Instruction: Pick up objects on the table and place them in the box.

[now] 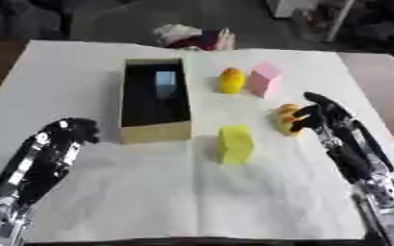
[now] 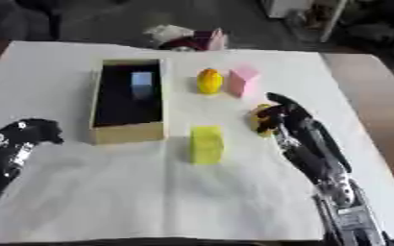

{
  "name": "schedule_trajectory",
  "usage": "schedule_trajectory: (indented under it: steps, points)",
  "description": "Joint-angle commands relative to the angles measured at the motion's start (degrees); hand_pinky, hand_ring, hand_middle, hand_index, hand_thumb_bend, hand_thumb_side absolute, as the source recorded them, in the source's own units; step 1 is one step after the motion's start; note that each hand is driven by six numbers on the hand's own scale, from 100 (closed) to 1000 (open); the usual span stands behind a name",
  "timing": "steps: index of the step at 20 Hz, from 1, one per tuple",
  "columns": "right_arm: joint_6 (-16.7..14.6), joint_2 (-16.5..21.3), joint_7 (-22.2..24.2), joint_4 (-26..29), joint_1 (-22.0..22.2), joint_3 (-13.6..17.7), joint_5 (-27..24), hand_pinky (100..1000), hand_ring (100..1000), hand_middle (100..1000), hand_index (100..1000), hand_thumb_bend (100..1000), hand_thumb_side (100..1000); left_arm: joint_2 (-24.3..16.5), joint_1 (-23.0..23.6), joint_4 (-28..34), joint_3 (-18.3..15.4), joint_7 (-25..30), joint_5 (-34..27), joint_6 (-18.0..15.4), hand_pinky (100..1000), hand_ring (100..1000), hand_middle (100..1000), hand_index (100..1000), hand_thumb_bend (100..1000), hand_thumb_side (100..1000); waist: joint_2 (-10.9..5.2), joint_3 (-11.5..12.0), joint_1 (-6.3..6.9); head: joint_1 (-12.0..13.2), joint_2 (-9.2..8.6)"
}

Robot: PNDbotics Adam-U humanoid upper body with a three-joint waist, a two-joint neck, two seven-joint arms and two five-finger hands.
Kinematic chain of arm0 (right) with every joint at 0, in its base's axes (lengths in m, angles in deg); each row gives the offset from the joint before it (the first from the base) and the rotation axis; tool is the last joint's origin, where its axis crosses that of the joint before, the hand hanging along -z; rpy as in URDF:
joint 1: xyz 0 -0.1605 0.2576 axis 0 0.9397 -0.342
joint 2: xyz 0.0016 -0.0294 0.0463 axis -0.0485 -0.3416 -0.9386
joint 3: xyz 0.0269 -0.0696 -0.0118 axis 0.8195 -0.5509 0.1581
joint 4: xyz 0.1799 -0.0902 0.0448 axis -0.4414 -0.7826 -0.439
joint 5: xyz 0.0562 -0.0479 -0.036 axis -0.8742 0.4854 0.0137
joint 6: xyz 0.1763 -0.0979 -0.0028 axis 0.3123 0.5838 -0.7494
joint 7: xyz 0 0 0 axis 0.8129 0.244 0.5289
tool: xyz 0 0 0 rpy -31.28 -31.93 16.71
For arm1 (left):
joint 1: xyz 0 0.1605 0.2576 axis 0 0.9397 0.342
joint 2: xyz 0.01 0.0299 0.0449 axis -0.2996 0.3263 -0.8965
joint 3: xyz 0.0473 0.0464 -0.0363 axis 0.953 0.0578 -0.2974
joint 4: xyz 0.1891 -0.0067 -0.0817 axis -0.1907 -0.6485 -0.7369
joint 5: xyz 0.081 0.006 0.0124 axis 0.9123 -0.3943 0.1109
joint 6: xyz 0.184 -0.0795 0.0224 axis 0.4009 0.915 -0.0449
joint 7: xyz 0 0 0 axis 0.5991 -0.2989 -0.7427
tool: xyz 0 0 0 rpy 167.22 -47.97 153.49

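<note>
Both hands are hovering over the table (image 1: 150, 202): the left hand (image 1: 66, 137) is curling its fingers on nothing, just left of the box (image 1: 154, 132) holding a blue block (image 1: 165, 82). The right hand (image 1: 322, 115) is closing its fingers around an orange toy (image 1: 286, 115), with a yellow block (image 1: 234, 144) left of them and a yellow ball (image 1: 230, 80) and pink block (image 1: 264, 79) beyond.

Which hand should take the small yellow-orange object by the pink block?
Right. The right hand is nearer the yellow-orange object, fingers curled near the orange toy. The left hand sits on the left side of the box, holding nothing, and would probably have to cross over it.
</note>
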Motion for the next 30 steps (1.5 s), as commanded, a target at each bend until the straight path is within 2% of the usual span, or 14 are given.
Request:
schedule_trajectory:
  steps: [1,17,25,27,30]
  points:
    - [-0.1,0.3,0.0,1.5,-0.7,-0.1,-0.2,743,577,641,906,100,607,-0.4,-0.8,1.0,-0.1,-0.1,-0.4,0.0,796,634,623,741,100,709,-0.63,0.1,0.14,0.0,0.27]
    - [-0.2,0.4,0.0,1.5,-0.7,0.0,-0.2,743,577,641,906,100,607,-0.8,-0.9,1.0,-0.4,-0.3,-0.2,0.0,796,635,624,742,100,696,-0.63,0.1,0.12,0.1,0.27]
    - [-0.1,0.4,-0.1,1.4,-0.5,0.1,-0.1,744,577,641,907,100,608,-5.5,-3.1,3.2,-2.5,-2.2,0.8,0.2,792,636,626,745,100,631,-0.75,0.1,0.35,-0.1,0.27]
    - [-0.2,0.8,0.0,1.3,-1.1,-0.1,0.2,744,577,642,907,100,601,-5.5,-3.2,3.5,-2.6,-2.4,0.5,0.3,792,635,625,744,100,635,-0.75,0.1,0.32,-0.1,0.27]
    - [-0.7,2.6,0.6,1.2,-4.3,-0.6,1.1,749,581,648,911,100,569,-4.9,-2.9,3.3,-2.4,-2.1,0.3,0.4,793,635,624,743,100,649,-0.88,0.4,0.18,-0.4,0.27]
